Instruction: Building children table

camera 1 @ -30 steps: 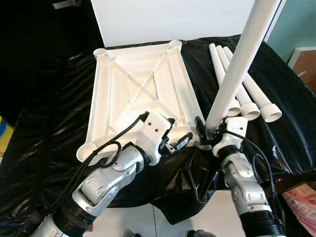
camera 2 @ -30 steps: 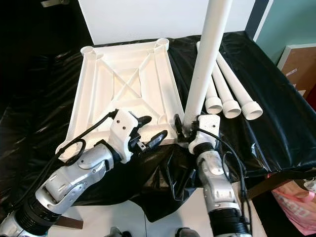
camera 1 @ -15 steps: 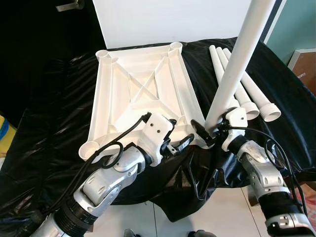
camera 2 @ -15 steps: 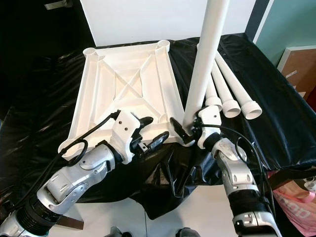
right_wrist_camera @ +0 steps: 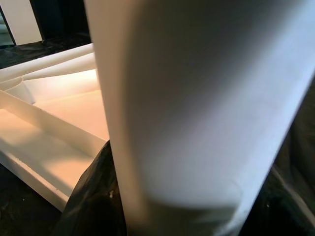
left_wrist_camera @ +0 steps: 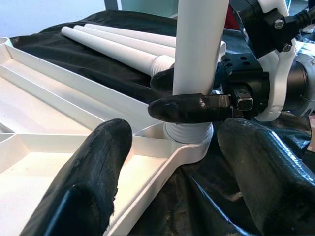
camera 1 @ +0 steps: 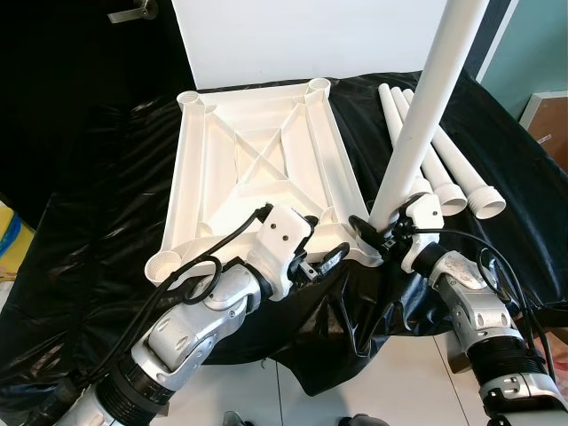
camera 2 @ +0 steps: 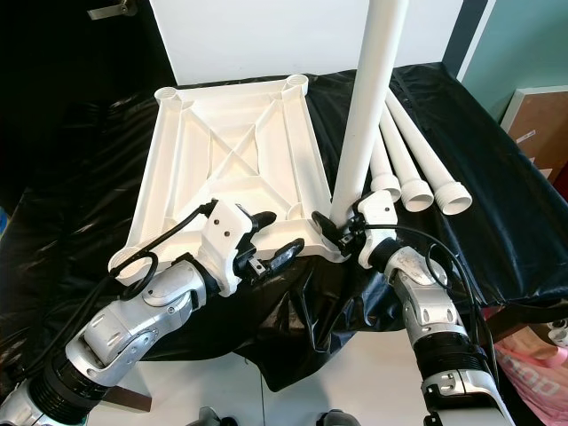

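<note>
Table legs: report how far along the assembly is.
Done: the white plastic tabletop lies upside down on the black sheet. In hand: the right gripper clamps one white leg tube standing in a near corner socket; the left gripper, open, hovers beside it. Left: three white leg tubes lie alongside.

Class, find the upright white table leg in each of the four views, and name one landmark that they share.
Left eye: upright leg, right of centre.
Right eye: centre-right.
Left wrist: upper middle, held by the right claw.
Right wrist: close up.
Shared landmark: white tabletop.
</note>
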